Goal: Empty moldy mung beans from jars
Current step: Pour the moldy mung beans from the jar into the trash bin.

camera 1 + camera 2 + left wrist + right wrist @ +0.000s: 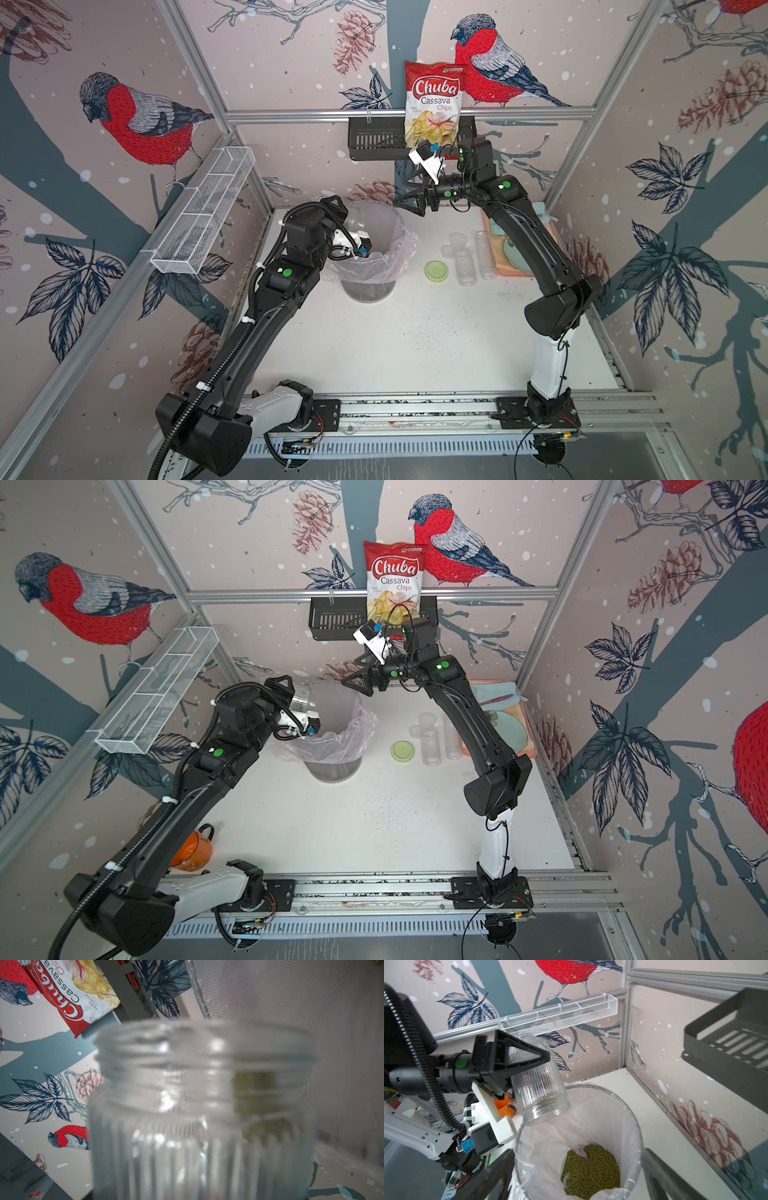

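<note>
The left end effector (529,1074) is clamped across the body of the ribbed glass jar (539,1088), one finger on each side of it. The jar's long axis runs crosswise to the fingers and is tilted, base high and open mouth low. Its mouth hangs just below and ahead of the fingertips, over the nearer rim of the lined bin (629,1109).

The mung beans (591,1169) lie heaped at the bottom of the bin, well beneath that mouth. A greenish tint shows at the jar's threaded neck. Whether that is a few beans clinging there or the heap seen through the glass, I cannot tell.

The right end effector (401,193) hangs above the far side of the bin with its jaws wide apart, gripping nothing.

Off to its outer side, the tall tube (485,255) and short cylinder (465,266) lie on their sides on the surface (415,332), with a green lid (436,271) just beside them. Both look empty, and the right arm is the nearer one to them.
</note>
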You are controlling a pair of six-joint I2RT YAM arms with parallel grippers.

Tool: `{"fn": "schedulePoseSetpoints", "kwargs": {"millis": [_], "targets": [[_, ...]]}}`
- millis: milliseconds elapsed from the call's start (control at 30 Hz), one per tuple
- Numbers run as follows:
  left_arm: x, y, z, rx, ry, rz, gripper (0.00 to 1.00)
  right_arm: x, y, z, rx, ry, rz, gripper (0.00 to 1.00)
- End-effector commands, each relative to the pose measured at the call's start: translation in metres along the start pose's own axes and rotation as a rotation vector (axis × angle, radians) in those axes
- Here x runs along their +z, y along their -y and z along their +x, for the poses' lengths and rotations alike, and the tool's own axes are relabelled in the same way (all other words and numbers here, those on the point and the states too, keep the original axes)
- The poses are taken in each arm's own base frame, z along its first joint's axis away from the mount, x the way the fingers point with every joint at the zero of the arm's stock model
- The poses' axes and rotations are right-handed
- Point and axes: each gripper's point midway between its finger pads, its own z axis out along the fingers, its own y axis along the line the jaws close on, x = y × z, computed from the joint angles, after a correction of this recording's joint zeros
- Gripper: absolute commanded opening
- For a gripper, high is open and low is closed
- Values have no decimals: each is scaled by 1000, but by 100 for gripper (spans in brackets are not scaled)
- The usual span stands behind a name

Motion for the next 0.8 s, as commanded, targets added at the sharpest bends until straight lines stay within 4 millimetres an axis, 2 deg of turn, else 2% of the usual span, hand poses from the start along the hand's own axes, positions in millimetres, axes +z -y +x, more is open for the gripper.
{"fn": "schedulePoseSetpoints", "kwargs": {"millis": [0,200,500,767], "targets": [[-5,-19,-2,40,22,-88,0,0,-24,-3,-59,17,-124,95],[-2,-16,-6,40,32,-83,0,12,-25,2,-31,13,-146,94],[-3,-18,-15,53,50,-86,0,44,-27,-4,-14,35,-160,96],[-5,-18,-20,57,64,-87,0,64,-33,5,-28,10,-180,96]]}}
